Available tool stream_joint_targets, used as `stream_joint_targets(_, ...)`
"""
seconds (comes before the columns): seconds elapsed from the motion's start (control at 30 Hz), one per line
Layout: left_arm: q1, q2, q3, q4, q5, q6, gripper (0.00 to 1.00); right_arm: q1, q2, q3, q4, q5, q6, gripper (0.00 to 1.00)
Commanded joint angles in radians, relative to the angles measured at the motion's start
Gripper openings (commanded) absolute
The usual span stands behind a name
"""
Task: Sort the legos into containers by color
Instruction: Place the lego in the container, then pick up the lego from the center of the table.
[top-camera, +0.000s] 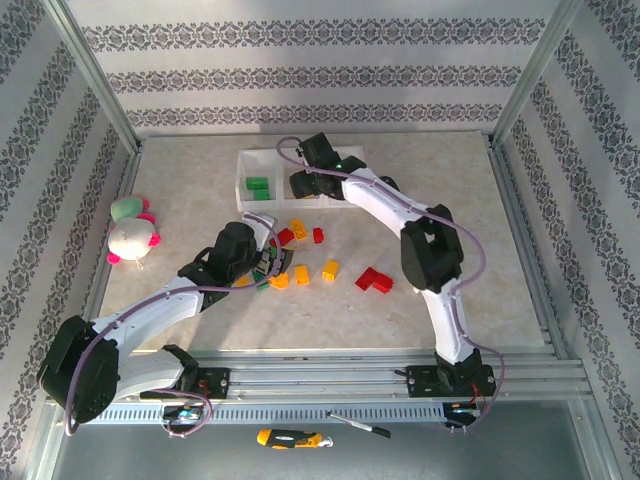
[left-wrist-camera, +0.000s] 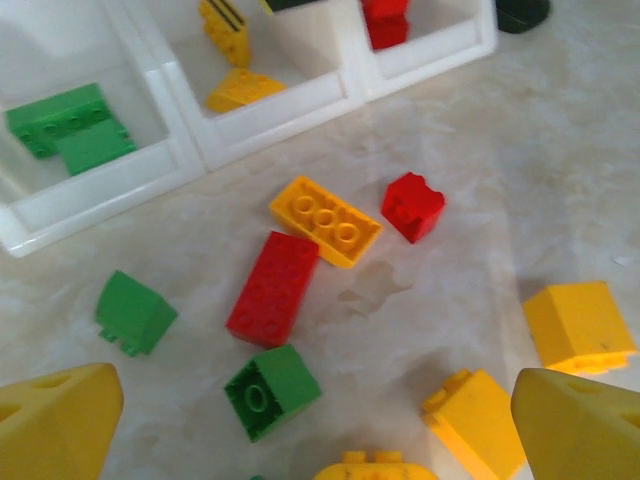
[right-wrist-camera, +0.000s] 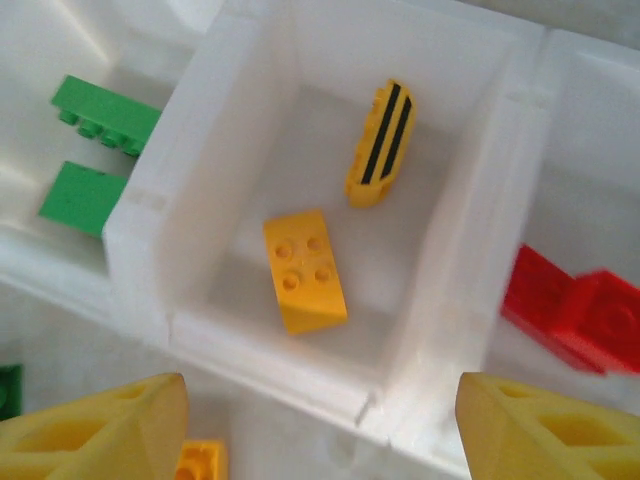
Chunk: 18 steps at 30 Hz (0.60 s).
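Observation:
The white three-compartment tray (top-camera: 248, 160) stands at the back of the table. My right gripper (right-wrist-camera: 320, 430) hangs open and holds nothing, over the front wall of the middle compartment (right-wrist-camera: 450, 250). In that compartment lie a yellow brick (right-wrist-camera: 304, 270) and a striped yellow one (right-wrist-camera: 380, 143). Green bricks (right-wrist-camera: 100, 115) lie in the left compartment, red ones (right-wrist-camera: 575, 310) in the right. My left gripper (left-wrist-camera: 320, 430) is open and well above the loose legos. A green brick (left-wrist-camera: 272, 390) lies on the table below and ahead of its fingers, with a long red brick (left-wrist-camera: 274, 288) and a yellow plate (left-wrist-camera: 326, 220) beyond.
More loose bricks lie around: a small red one (left-wrist-camera: 413, 206), a green slope (left-wrist-camera: 134, 312), yellow ones (left-wrist-camera: 578, 326) and a red pair (top-camera: 375, 281). A plush toy (top-camera: 132, 235) lies at the left, a black mouse (left-wrist-camera: 522, 12) beside the tray, and a screwdriver (top-camera: 290, 438) in front of the rail.

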Motion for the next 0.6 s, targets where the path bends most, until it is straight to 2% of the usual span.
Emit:
stream_joint_targets(0.0, -0.008, -0.023, 0.003, 0.016, 0.143, 0.057, 0.99, 0.016, -0.124, -0.158, 0.072, 0.030, 0.082, 0.71)
stream_joint_targets(0.23, -0.008, -0.032, -0.009, 0.029, 0.259, 0.135, 0.99, 0.044, -0.233, -0.446, 0.170, -0.008, 0.186, 0.71)
stream_joint_targets(0.57, -0.007, -0.022, -0.012, 0.048, 0.278, 0.146, 0.99, 0.069, -0.126, -0.441, 0.163, -0.024, 0.230, 0.67)
